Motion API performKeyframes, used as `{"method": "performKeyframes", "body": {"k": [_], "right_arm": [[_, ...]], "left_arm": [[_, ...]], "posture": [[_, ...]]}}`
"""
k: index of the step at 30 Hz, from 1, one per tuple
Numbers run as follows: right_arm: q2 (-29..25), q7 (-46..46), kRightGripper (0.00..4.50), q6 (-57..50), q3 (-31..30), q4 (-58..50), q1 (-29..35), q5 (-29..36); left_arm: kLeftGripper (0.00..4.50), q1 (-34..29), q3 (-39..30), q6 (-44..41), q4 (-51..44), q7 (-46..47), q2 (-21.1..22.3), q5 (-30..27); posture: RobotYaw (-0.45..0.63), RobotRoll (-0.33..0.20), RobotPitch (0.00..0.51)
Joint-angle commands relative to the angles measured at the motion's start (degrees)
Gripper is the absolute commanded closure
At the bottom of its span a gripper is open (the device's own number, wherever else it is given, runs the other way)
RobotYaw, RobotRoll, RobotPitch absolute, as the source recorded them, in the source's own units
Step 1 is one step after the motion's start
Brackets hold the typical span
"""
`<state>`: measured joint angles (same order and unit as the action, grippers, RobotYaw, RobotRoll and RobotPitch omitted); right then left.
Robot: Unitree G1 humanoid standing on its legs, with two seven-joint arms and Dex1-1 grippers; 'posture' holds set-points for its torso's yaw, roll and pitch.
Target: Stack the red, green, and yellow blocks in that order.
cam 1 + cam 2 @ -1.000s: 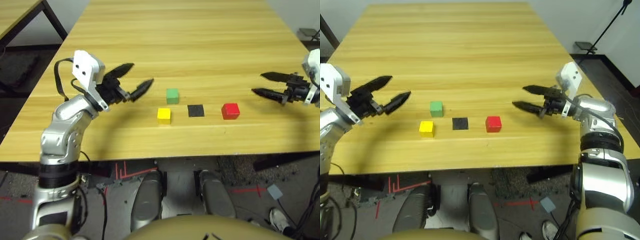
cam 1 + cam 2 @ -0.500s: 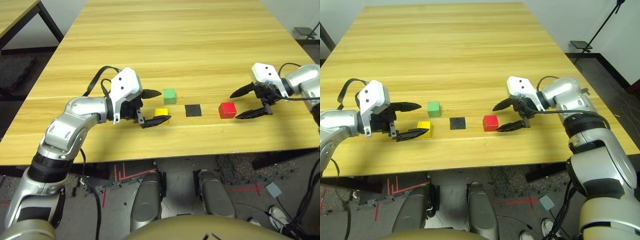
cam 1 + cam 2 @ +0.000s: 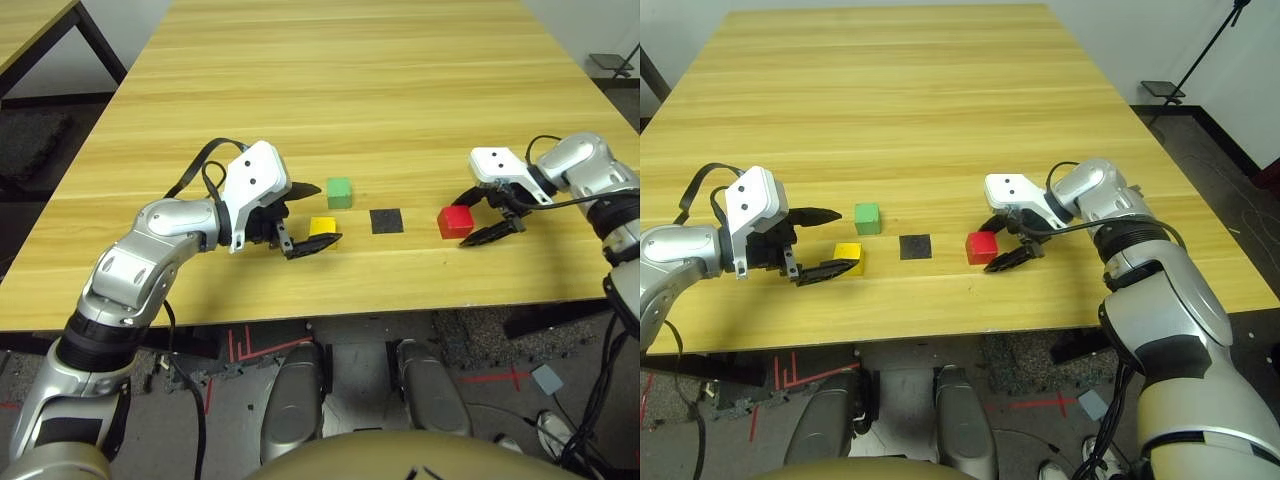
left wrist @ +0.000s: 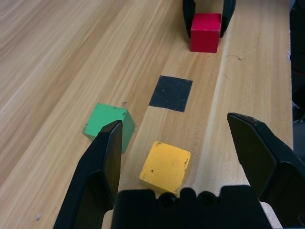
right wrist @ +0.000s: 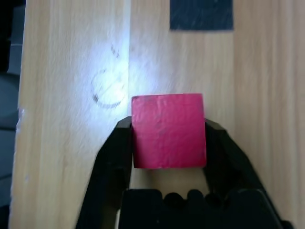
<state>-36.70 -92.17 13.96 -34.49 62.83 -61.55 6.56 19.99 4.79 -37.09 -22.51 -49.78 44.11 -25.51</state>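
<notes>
1. Right claw (image 5: 167, 136) clamped on the red block (image 5: 168, 130), resting on the table (image 3: 400, 80) just right of the black patch (image 3: 387, 220).
2. Left claw (image 4: 183, 143) spread wide above the yellow block (image 4: 165, 165), not touching.
3. Green block (image 3: 340, 192) just behind the yellow, left of the patch.
</notes>
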Motion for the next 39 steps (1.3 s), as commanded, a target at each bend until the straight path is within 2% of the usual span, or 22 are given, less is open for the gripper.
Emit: {"method": "performKeyframes", "body": {"k": [1, 5, 13, 22, 39], "right_arm": [[1.13, -0.33, 2.40, -2.04, 2.80, -0.92, -1.42, -0.85], [2.91, -0.33, 2.40, -5.96, 4.52, -5.22, -2.73, -0.90], [7.60, 1.64, 2.40, -10.20, 5.93, -9.11, -2.22, -7.04], [11.75, 5.63, 2.40, -9.49, 7.17, -6.50, -2.07, -11.81], [15.72, 6.27, 2.40, -9.25, 10.04, -3.90, -3.18, -14.21]], "left_arm": [[0.00, -0.19, -1.17, -0.79, -1.30, 0.59, 0.20, -0.19], [0.00, 0.23, -1.22, -1.53, -1.39, 1.07, 0.09, -0.04], [0.00, 1.57, -0.46, -2.28, -0.96, 2.38, -1.17, 0.70], [0.00, 0.80, -1.70, -2.94, -1.51, 5.25, -2.41, 0.72], [0.00, -0.93, -2.94, -2.88, -2.22, 7.71, -2.56, 0.21]], "posture": [[0.46, -0.141, 0.105], [0.47, -0.151, 0.106], [0.50, -0.162, 0.113], [0.53, -0.172, 0.126], [0.58, -0.185, 0.142]]}}
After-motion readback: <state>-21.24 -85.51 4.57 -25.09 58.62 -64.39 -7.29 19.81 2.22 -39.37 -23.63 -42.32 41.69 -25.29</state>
